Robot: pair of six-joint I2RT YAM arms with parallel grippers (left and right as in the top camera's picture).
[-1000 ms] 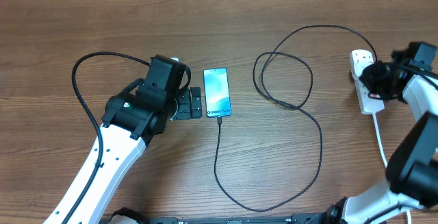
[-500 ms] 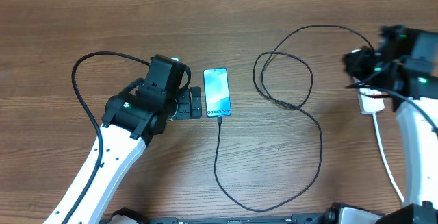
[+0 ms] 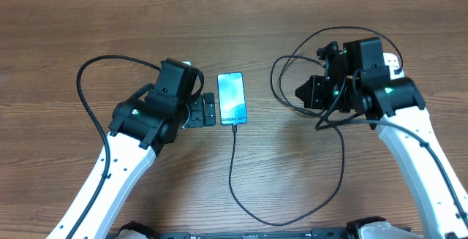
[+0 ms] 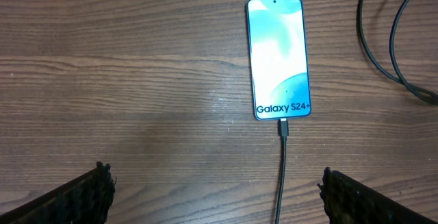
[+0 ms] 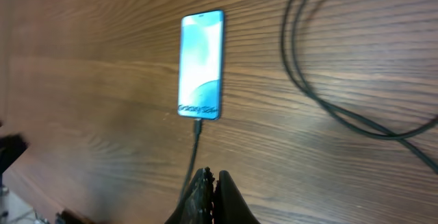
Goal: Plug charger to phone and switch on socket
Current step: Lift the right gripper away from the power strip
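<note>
The phone (image 3: 232, 98) lies screen-up and lit light blue, and in the left wrist view its (image 4: 278, 58) "Galaxy" text is readable. The charger's connector (image 4: 283, 127) sits in the phone's lower end. Its black cable (image 3: 232, 173) runs toward the front edge, then loops right. My left gripper (image 3: 211, 109) rests just left of the phone, open and empty (image 4: 215, 183). My right gripper (image 3: 301, 93) hovers above the cable loops (image 3: 303, 78), shut on nothing (image 5: 212, 179). Only a white corner of the socket (image 3: 393, 61) shows behind the right arm.
The right wrist view takes in the phone (image 5: 201, 64), the plugged cable (image 5: 195, 148) and the cable loops (image 5: 328, 80) on the brown wooden table (image 3: 241, 20). The left arm's own black cable (image 3: 84, 93) arcs over the table at left.
My right arm has swung left from the socket at the far right to above the cable loops, still shut. The left arm, phone and charger have not moved.
</note>
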